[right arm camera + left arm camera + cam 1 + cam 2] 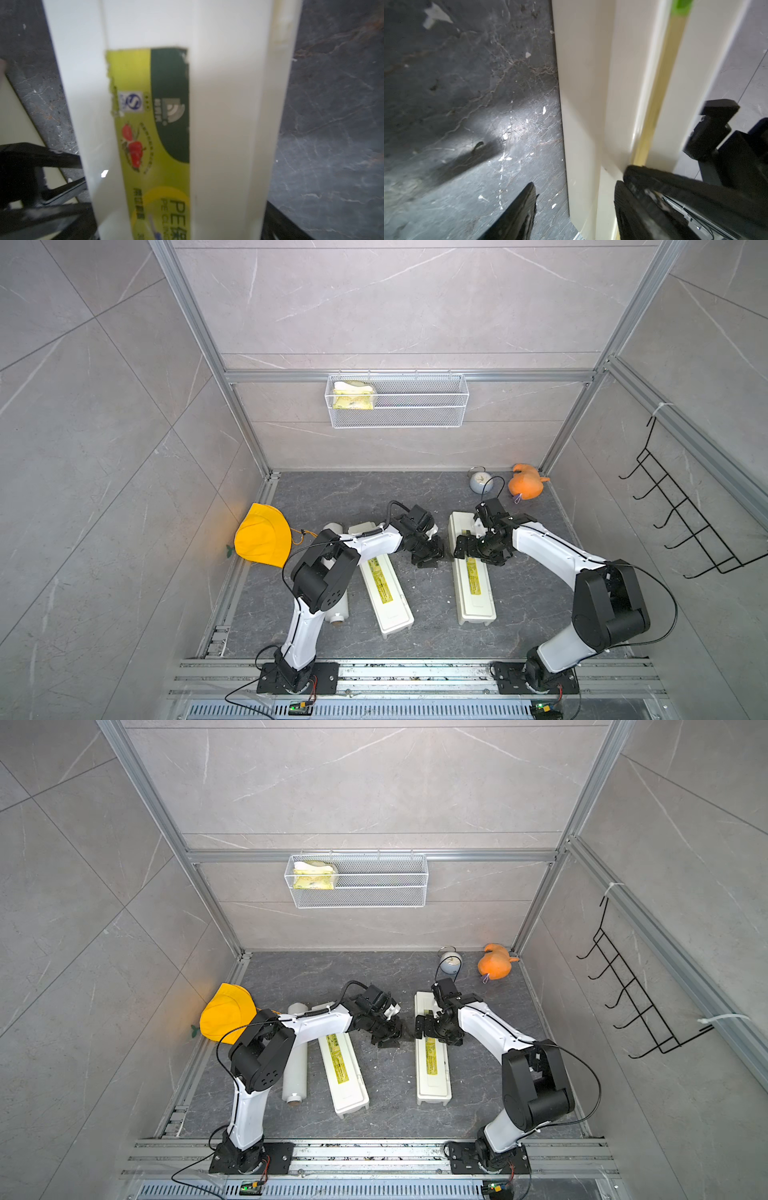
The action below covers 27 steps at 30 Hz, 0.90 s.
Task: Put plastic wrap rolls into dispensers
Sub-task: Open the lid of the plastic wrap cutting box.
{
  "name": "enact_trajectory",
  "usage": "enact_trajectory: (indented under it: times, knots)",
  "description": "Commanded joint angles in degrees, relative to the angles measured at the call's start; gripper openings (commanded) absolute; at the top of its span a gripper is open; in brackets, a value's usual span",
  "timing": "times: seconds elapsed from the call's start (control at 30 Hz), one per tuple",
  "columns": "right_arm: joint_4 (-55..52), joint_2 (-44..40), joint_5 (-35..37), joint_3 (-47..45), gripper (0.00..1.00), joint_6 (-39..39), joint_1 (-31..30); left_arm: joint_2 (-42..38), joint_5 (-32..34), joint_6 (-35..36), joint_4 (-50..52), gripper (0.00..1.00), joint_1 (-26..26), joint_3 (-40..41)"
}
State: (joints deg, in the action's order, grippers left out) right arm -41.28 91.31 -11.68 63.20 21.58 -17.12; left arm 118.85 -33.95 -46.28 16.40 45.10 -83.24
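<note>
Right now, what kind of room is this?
Probably a robot test booth, not a real room: aluminium frame around grey wall panels, wire basket hung at the back, two robot arms bolted to a rail.

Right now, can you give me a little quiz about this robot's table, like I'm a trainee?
1. How many long white plastic dispenser boxes lie on the dark stone table?
2. True or false: the milky-white plastic wrap roll is inside a box.
3. What sits in the white wire mesh basket? A) yellow-green packet B) orange plush toy C) yellow cap
Key: 1 two; 2 false; 3 A.
</note>
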Motion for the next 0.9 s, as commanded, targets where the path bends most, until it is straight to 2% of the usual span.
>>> enact_trajectory:
  times: [0.0, 0.23, 0.5, 0.87]
  knots:
    - [2.6, -3.4, -8.6, 1.1, 0.98, -1.2, -0.6, 0.8, -3.3, -0.1, -3.0, 0.62, 0.5, -1.6]
    - [3.5, -4.0, -11.3, -0.4, 0.98, -2.2, 0.2, 1.8, -8.4, -2.8, -10.2, 0.66, 0.5, -0.9]
    - [5.8, -3.4, -13.0, -2.3, 1.0, -2.0, 1.2, 4.0, -16.4, -5.8, -19.0, 0.75, 2.4, -1.1]
    - [7.6, -4.0, -16.0, -2.6, 1.0, -2.6, 1.3, 3.2, -17.3, -7.5, -22.2, 0.8, 3.5, -1.2]
